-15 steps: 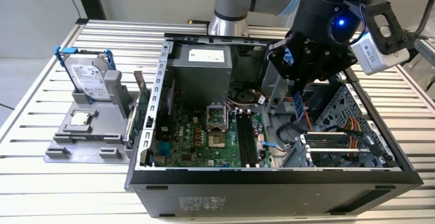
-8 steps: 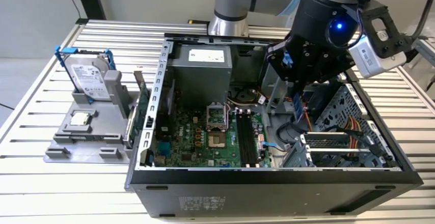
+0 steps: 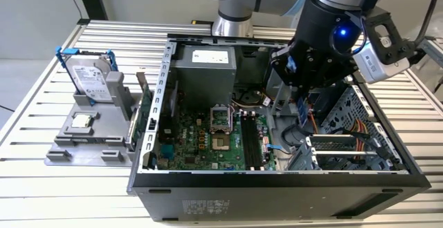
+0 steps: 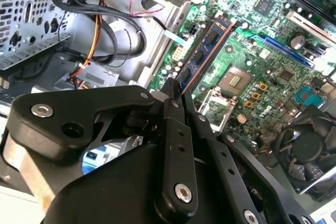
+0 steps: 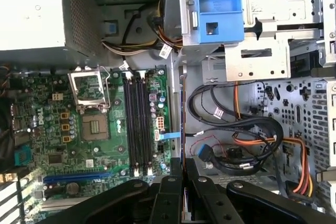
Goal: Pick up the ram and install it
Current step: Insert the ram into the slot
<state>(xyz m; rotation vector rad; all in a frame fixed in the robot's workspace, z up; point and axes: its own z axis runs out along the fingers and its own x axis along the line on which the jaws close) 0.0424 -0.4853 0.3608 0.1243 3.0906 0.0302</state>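
My gripper (image 3: 302, 99) hangs over the open computer case, shut on the ram (image 3: 303, 113), a narrow blue-green stick with dark chips that points down from the fingers. In the second wrist view the ram (image 4: 206, 51) reaches out from the gripper (image 4: 176, 92) above the motherboard (image 4: 262, 77). In the first wrist view the ram (image 5: 182, 124) is edge-on in front of the gripper (image 5: 182, 167). It sits beside the board's edge, apart from the black memory slots (image 5: 137, 124). In the exterior view those slots (image 3: 250, 142) lie to the left of the stick and below it.
The case (image 3: 277, 179) holds a power supply (image 3: 204, 67), a processor socket (image 3: 219, 118), a drive cage (image 3: 346, 150) and loose cables (image 5: 247, 145). Outside it, on the exterior view's left, a grey fixture (image 3: 59, 153) carries a hard drive (image 3: 93, 80) and a square silver chip (image 3: 83, 120).
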